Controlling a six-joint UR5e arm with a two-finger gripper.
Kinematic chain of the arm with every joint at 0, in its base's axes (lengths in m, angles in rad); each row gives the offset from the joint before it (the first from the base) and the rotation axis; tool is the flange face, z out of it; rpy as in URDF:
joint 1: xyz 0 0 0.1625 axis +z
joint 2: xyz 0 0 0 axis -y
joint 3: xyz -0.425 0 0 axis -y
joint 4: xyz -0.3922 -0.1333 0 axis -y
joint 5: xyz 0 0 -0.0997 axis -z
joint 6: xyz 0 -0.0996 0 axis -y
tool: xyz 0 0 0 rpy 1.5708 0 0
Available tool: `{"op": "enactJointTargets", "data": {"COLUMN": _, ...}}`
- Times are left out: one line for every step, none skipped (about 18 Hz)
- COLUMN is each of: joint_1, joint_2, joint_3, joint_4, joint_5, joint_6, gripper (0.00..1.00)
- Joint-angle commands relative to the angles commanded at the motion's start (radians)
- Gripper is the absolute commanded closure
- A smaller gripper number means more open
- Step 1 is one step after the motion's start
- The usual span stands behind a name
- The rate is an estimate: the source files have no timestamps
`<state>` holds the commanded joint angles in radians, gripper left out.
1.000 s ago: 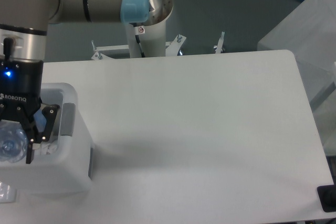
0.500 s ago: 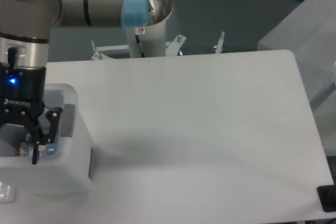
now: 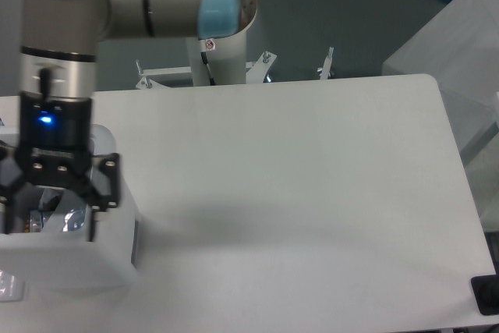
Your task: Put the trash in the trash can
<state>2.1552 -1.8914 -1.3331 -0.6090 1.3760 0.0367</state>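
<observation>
Hovering over one trash can (image 3: 86,259) | jaws spread wide, empty | one bottle (image 3: 58,212) inside | one wrapper (image 3: 9,286) outside

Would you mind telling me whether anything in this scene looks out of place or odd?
One thing: a clear plastic wrapper lies on the table's front-left edge, outside the trash can. The open claw hangs over the can, holding nothing.

- A robotics lab or test cell
- Industrial robot arm (image 3: 117,5) mounted at 11 o'clock behind a plain white table (image 3: 312,193)
- Bare grey floor (image 3: 343,5) at 12 o'clock
- Metal brackets (image 3: 327,64) bolted at the table's far edge
</observation>
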Motion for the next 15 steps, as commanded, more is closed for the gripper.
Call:
{"op": "enactJointTargets", "data": {"joint_1": 0.021, "joint_2": -0.002, "joint_3": 0.006, "joint_4": 0.000, "joint_5": 0.000, "joint_6": 0.002, "gripper": 0.00}}
{"op": "enactJointTargets", "data": {"joint_1": 0.047, "joint_2": -0.002, "joint_3": 0.011, "joint_4": -0.002, "joint_5": 0.000, "joint_6": 0.012, "gripper": 0.00}}
{"op": "enactJointTargets", "data": {"joint_1": 0.063, "joint_2": -0.002, "joint_3": 0.017, "joint_4": -0.002, "joint_5": 0.000, "joint_6": 0.037, "gripper": 0.00}}
{"op": "enactJointTargets", "data": {"joint_1": 0.074, "joint_2": 0.000, "joint_3": 0.029, "joint_4": -0.003, "joint_5": 0.003, "joint_6": 0.078, "gripper": 0.00}}
{"op": "enactJointTargets", "data": {"joint_1": 0.092, "joint_2": 0.003, "joint_3": 0.028, "joint_4": -0.008, "joint_5": 0.005, "joint_6": 0.124, "gripper": 0.00}}
{"op": "enactJointTargets", "data": {"joint_1": 0.118, "joint_2": 0.008, "joint_3": 0.025, "joint_4": -0.011, "joint_5": 0.006, "joint_6": 0.161, "gripper": 0.00}}
{"op": "enactJointTargets", "data": {"joint_1": 0.136, "joint_2": 0.012, "joint_3": 0.020, "joint_4": -0.015, "joint_5": 0.008, "joint_6": 0.187, "gripper": 0.00}}
{"op": "enactJointTargets", "data": {"joint_1": 0.147, "joint_2": 0.020, "joint_3": 0.015, "joint_4": -0.017, "joint_5": 0.008, "joint_6": 0.212, "gripper": 0.00}}
{"op": "enactJointTargets", "data": {"joint_1": 0.169, "joint_2": 0.026, "joint_3": 0.014, "joint_4": -0.017, "joint_5": 0.006, "joint_6": 0.250, "gripper": 0.00}}
{"op": "enactJointTargets", "data": {"joint_1": 0.198, "joint_2": 0.029, "joint_3": 0.014, "joint_4": -0.017, "joint_5": 0.005, "joint_6": 0.297, "gripper": 0.00}}
{"op": "enactJointTargets", "data": {"joint_1": 0.209, "joint_2": 0.029, "joint_3": 0.009, "joint_4": -0.017, "joint_5": 0.005, "joint_6": 0.342, "gripper": 0.00}}
{"op": "enactJointTargets", "data": {"joint_1": 0.210, "joint_2": 0.029, "joint_3": -0.003, "joint_4": -0.017, "joint_5": 0.006, "joint_6": 0.374, "gripper": 0.00}}
{"op": "enactJointTargets", "data": {"joint_1": 0.218, "joint_2": 0.031, "joint_3": -0.015, "joint_4": -0.017, "joint_5": 0.006, "joint_6": 0.396, "gripper": 0.00}}
{"op": "enactJointTargets", "data": {"joint_1": 0.230, "joint_2": 0.037, "joint_3": -0.029, "joint_4": -0.017, "joint_5": 0.006, "joint_6": 0.410, "gripper": 0.00}}
{"op": "enactJointTargets", "data": {"joint_1": 0.248, "joint_2": 0.049, "joint_3": -0.044, "joint_4": -0.017, "joint_5": 0.005, "joint_6": 0.423, "gripper": 0.00}}
